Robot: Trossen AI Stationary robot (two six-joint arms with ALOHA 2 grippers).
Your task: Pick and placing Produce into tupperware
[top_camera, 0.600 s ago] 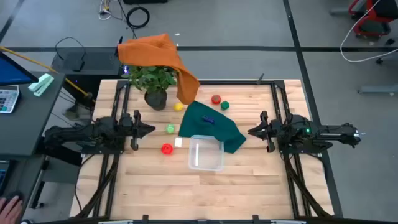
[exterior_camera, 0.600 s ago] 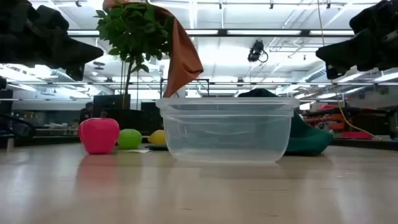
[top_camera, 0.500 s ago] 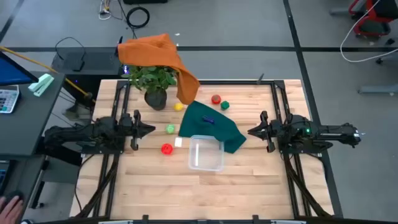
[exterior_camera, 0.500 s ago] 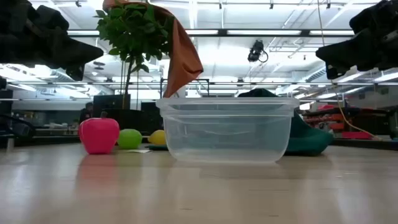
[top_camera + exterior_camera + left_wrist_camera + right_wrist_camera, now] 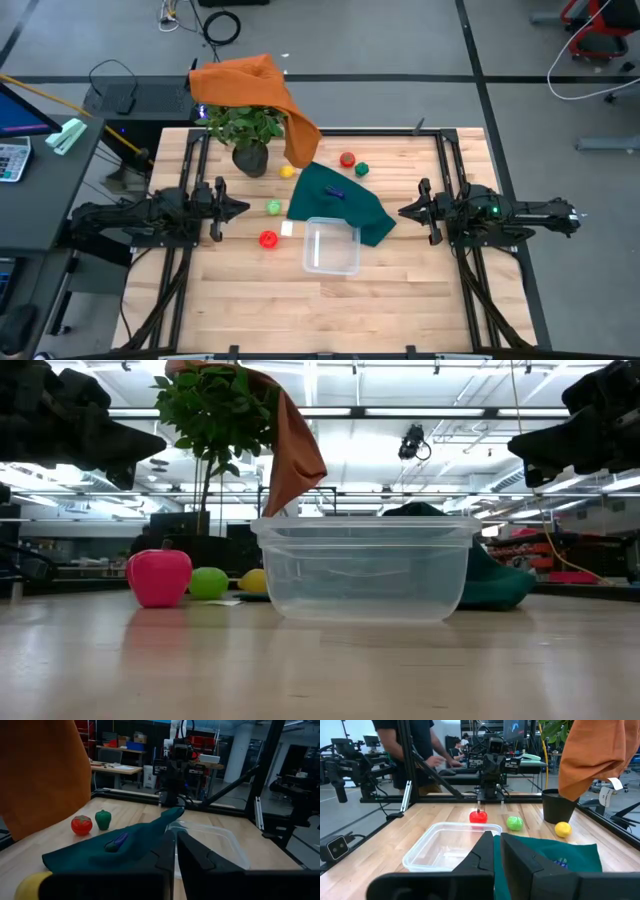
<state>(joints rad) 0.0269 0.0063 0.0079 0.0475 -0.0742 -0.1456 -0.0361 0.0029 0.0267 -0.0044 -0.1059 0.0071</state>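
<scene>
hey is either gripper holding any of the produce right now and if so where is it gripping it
Nothing is held. The left gripper and the right gripper are both shut and empty, at opposite sides of the table, clear of the produce and the tupperware.

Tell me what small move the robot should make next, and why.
Probably open the left gripper and reach toward the red apple-shaped toy fruit. Both pairs of jaws are shut and empty, the clear plastic rectangular container holds nothing, and that fruit lies close to the left arm.

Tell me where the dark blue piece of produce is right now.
In the high view, the dark blue piece lies on the green cloth, behind the tupperware.
</scene>
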